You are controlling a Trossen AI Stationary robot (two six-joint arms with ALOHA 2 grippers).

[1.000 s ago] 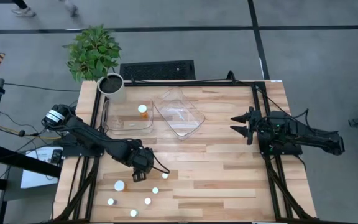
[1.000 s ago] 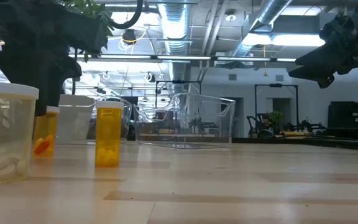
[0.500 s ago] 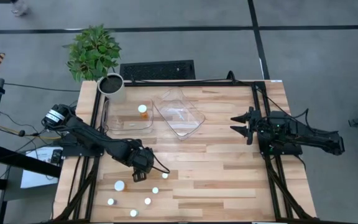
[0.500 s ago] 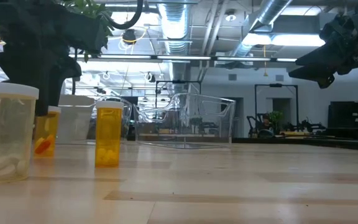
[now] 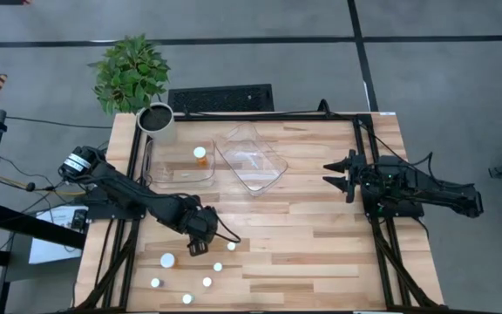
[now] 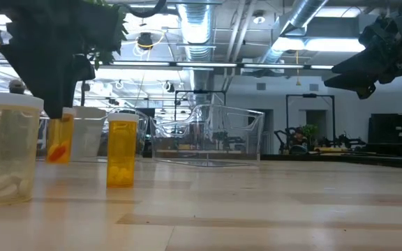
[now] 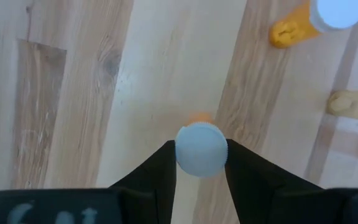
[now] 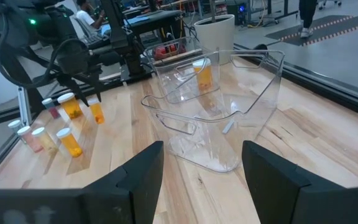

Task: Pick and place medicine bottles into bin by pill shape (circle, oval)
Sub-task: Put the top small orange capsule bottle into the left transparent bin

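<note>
Small amber bottle with a round white cap [image 7: 201, 150], orange pill inside, hangs just above the wooden table [image 5: 321, 235] near its left front, pinched at the cap by the left gripper [image 7: 199, 163]; right gripper [image 5: 338, 174] hovers spread, empty.

Your left gripper [image 7: 201, 163]: low over table's left-front, fingers clamped on capped bottle [image 7: 201, 149], lifted; your right gripper [image 5: 334, 174]: parked right side, fingers spread.

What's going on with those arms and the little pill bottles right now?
Left gripper shut on an amber bottle, lifted off the table. Right gripper open, idle at right. One bottle already binned. Nothing blocking.
</note>
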